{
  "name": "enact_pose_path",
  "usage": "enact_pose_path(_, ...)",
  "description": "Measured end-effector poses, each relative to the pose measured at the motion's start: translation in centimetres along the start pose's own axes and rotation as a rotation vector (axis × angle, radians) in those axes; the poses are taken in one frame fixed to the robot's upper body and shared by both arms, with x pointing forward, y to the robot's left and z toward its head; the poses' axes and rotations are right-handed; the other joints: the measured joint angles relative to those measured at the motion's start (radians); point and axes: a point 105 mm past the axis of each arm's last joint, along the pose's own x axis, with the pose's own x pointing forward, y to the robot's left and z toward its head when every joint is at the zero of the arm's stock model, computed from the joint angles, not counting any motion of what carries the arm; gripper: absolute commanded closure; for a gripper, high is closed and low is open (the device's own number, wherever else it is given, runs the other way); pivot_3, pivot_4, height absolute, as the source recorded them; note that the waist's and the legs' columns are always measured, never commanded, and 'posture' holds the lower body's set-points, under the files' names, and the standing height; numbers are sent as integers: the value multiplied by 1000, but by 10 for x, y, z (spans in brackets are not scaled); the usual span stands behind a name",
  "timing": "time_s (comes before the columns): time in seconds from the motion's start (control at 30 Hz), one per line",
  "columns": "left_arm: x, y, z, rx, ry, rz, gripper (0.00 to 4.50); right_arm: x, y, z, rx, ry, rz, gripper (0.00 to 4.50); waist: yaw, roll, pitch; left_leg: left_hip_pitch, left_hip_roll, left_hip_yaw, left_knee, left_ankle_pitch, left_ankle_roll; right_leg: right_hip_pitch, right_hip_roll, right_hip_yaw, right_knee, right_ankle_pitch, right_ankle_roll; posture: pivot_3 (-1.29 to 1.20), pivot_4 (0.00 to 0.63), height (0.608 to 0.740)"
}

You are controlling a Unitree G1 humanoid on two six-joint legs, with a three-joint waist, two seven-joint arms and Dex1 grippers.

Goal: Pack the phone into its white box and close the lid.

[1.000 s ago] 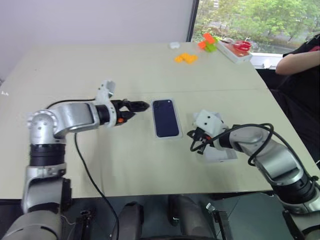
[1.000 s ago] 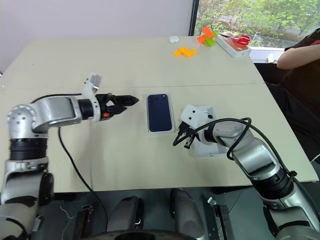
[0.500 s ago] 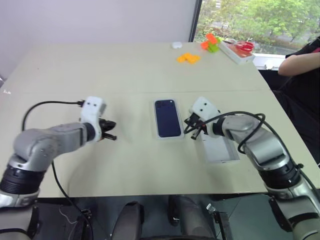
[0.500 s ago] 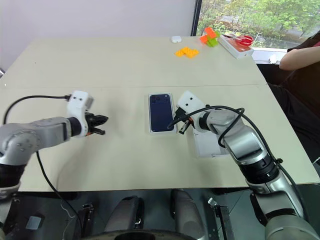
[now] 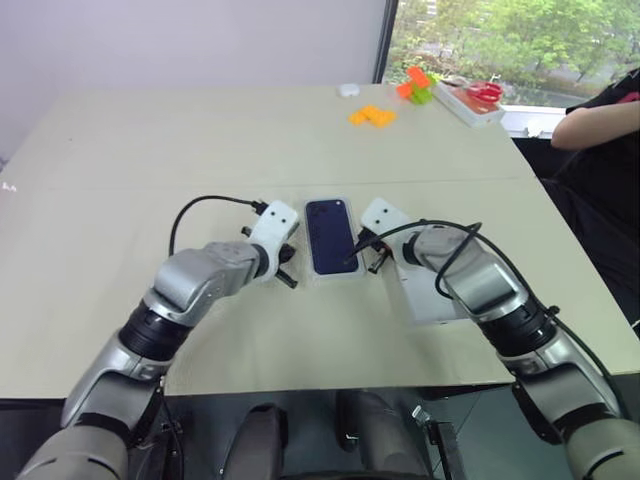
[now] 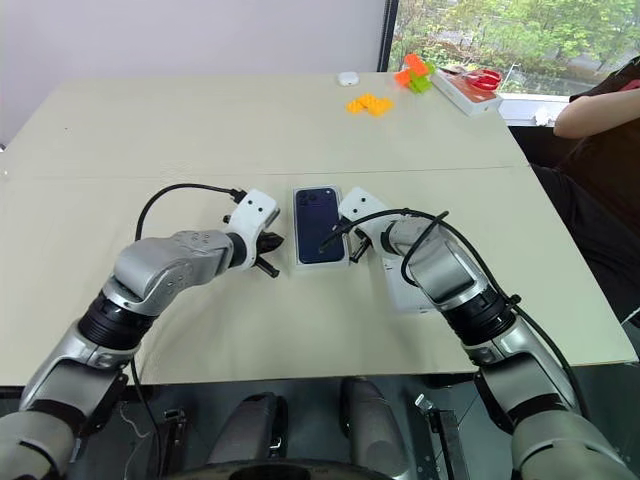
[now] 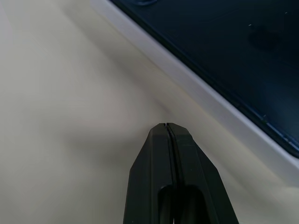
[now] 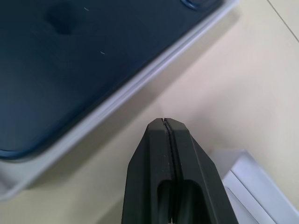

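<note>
Phone lies in white box, flanked by both pressed-together fingers. Nudge box edges gently, then fetch lid.

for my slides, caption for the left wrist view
Shut left gripper poised on the table beside the white box holding the phone.

Likely an office or meeting room: wide beige table, plain grey wall, window onto trees.
</note>
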Motion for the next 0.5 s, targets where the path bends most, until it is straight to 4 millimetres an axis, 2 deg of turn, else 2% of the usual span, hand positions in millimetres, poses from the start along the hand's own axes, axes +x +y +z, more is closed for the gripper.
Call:
enact_pose_path(0.17, 2, -14, 2, -3, 1, -72, 4470, -5, 13, 8, -15, -31, 55, 4500, 1, 0, 0, 0, 0, 0, 0, 0, 0, 0, 0, 0, 0, 0, 0, 0, 150, 740)
enact_pose_path(0.5, -13, -32, -9, -38, 35, -214, 4470, -21, 27, -1, -19, -13, 111, 4500, 0, 0, 0, 0, 0, 0, 0, 0, 1, 0, 0, 0, 1, 0, 1, 0, 150, 740)
